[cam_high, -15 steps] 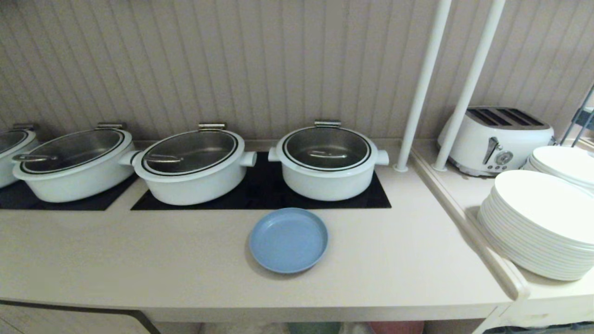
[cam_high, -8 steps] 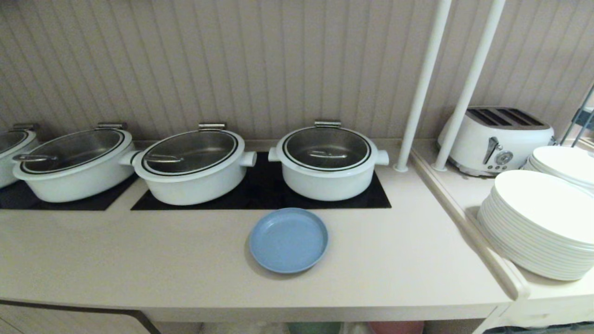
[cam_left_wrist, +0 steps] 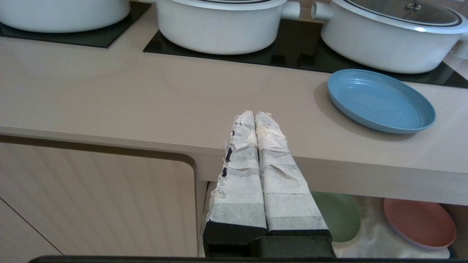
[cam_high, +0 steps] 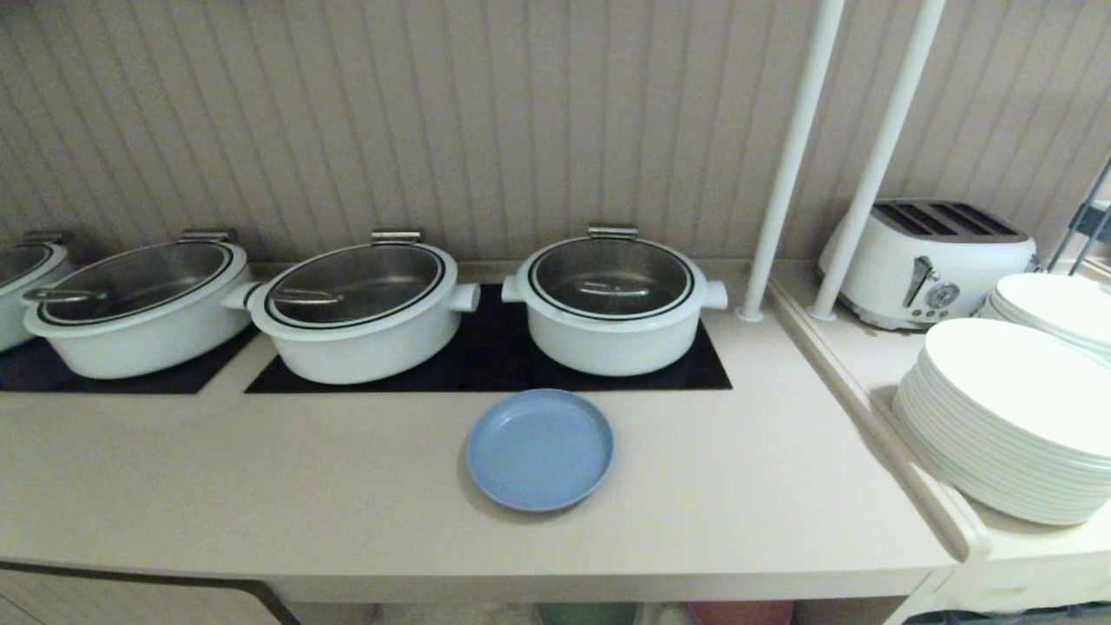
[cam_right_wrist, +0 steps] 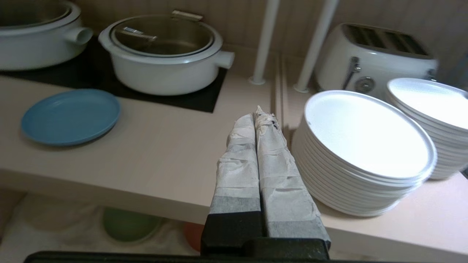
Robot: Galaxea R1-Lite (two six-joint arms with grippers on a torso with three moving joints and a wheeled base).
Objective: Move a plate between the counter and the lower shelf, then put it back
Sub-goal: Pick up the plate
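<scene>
Nothing on the counter (cam_high: 260,486) has moved in the last second: the plate (cam_high: 539,449) lies at the same place as before, flat, just in front of the right pot (cam_high: 613,304) and well apart from the stack of white plates (cam_high: 1007,425). Neither arm shows in the head view. The right pincer (cam_right_wrist: 260,114) is closed and empty, its taped fingers pressed together; in its own view it hangs near the counter's front edge, beside the white stack, with the plate off to one side. The left pincer (cam_left_wrist: 255,115) is also closed and holds nothing (it looks parked below the counter edge). I judge the task is only at its start: the plate is not yet grasped, and the lower shelf (cam_left_wrist: 369,233), with a green plate (cam_left_wrist: 340,223) and a pink plate (cam_left_wrist: 420,223) on its cloth, waits below.
</scene>
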